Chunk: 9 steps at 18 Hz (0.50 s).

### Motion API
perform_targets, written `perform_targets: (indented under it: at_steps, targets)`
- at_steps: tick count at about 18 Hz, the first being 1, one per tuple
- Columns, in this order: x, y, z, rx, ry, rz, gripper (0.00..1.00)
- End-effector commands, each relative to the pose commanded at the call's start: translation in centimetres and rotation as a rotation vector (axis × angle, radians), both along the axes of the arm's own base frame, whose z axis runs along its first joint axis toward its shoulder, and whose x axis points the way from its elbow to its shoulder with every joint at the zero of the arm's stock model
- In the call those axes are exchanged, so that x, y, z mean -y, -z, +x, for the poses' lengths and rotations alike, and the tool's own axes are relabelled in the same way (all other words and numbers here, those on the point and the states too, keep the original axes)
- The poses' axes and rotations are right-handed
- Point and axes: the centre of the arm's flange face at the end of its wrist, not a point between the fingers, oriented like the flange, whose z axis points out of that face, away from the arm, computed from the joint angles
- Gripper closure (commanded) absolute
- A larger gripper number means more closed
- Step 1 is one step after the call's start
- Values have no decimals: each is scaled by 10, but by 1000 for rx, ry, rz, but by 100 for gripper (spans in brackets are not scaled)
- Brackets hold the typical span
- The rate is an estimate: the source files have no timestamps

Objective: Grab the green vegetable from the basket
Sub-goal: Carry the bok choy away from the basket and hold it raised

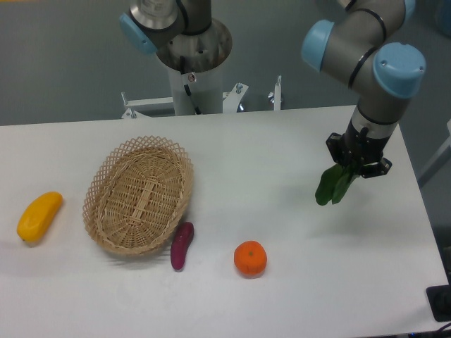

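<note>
Fixed camera, single view. Gripper [358, 167] at about 3 o'clock in the scene, its two fingers closed on the upper end of the green vegetable [334, 186], which hangs leaf-down and tilted toward 7 o'clock, apparently just clear of the tabletop, with a faint shadow under it. Basket [139, 194] lies well apart at 9 o'clock and holds nothing.

Step in hand, as a judgement: the pick itself reads as done, since the vegetable is out of the basket and carried in the grasp; the arm appears to be in the carry or hold stage. The next move would call for a steady grip, because only one end is pinched and the leaves dangle freely, and for a gentle descent should the vegetable be set down at this side of the table.

Surface: a white table [282, 303] with a rounded far corner at 2 o'clock. A purple vegetable [181, 245] lies just beside the basket's near rim, an orange [250, 258] near 6 o'clock, a yellow fruit [39, 216] at far 9 o'clock.

Room: a grey floor behind, and the arm's pedestal [194, 63] at 12 o'clock.
</note>
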Motion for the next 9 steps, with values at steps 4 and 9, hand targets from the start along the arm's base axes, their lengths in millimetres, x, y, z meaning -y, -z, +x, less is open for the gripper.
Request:
perform_targets:
  at_steps: [4, 9]
  targets:
    - [-1, -1, -1, -4, 1, -5, 88]
    - [-1, 0, -1, -6, -3, -9, 88]
